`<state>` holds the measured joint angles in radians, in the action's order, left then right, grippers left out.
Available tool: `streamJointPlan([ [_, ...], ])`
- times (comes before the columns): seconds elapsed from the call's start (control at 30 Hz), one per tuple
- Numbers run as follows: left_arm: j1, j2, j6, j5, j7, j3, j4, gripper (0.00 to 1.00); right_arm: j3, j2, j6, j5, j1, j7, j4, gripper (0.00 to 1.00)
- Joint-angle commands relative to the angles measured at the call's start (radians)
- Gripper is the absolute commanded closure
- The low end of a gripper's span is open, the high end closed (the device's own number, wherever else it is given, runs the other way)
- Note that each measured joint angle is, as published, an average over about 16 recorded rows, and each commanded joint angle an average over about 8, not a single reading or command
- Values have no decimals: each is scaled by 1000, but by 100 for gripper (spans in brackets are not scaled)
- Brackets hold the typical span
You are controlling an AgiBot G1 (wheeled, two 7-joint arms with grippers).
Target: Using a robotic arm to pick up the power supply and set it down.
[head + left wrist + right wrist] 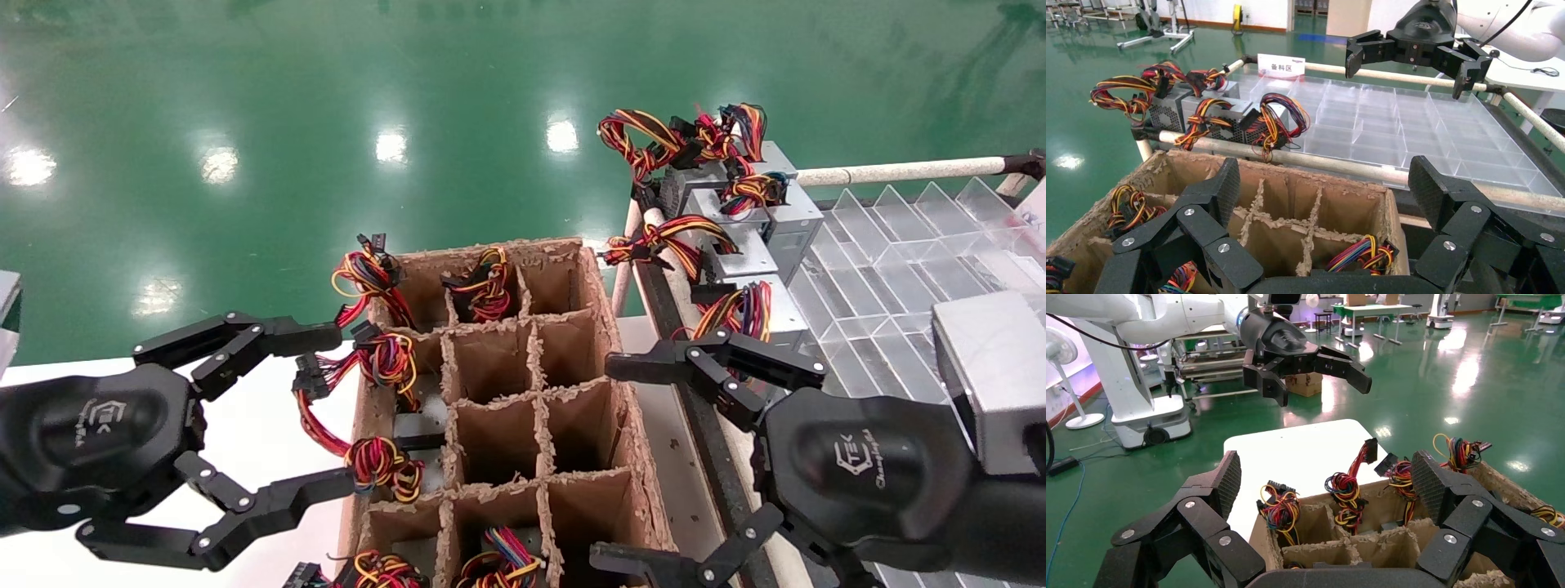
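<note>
Silver-grey power supplies — 4 or so, wire bundles coiled on top — sit beside a clear divided tray.

Setting: factory or robotics test hall; industrial, not domestic. Evidence: glossy green poured floor reflecting overhead lights across a wide open space; divided cardboard crate with worn partitions, wire bundles showing in several cells; clear plastic compartment tray on a tube-framed rack, marked by a small white printed sign; row of silver power supply units with red, yellow and black wires stacked along the rack's edge; white table beside the crate; white robot base on wheels with trailing cables; workbenches and metal stands farther back; standing fan near the wall.
</note>
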<state>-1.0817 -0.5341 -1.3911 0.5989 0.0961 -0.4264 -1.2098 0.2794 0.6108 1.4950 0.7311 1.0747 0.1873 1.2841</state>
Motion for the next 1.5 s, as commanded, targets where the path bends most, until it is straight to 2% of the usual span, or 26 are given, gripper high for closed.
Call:
streamJointPlan([
  [0.03, 0, 0, 0, 0, 0, 0, 0, 0, 0, 0, 0, 0, 0, 0, 0, 0],
  [0.83, 0, 0, 0, 0, 0, 0, 0, 2, 0, 0, 0, 0, 0, 0, 0, 0],
  [1.1, 0, 0, 0, 0, 0, 0, 0, 100, 0, 0, 0, 0, 0, 0, 0, 0],
  [1.5, 0, 0, 0, 0, 0, 0, 0, 100, 12, 20, -20, 35, 17, -10, -14, 0],
])
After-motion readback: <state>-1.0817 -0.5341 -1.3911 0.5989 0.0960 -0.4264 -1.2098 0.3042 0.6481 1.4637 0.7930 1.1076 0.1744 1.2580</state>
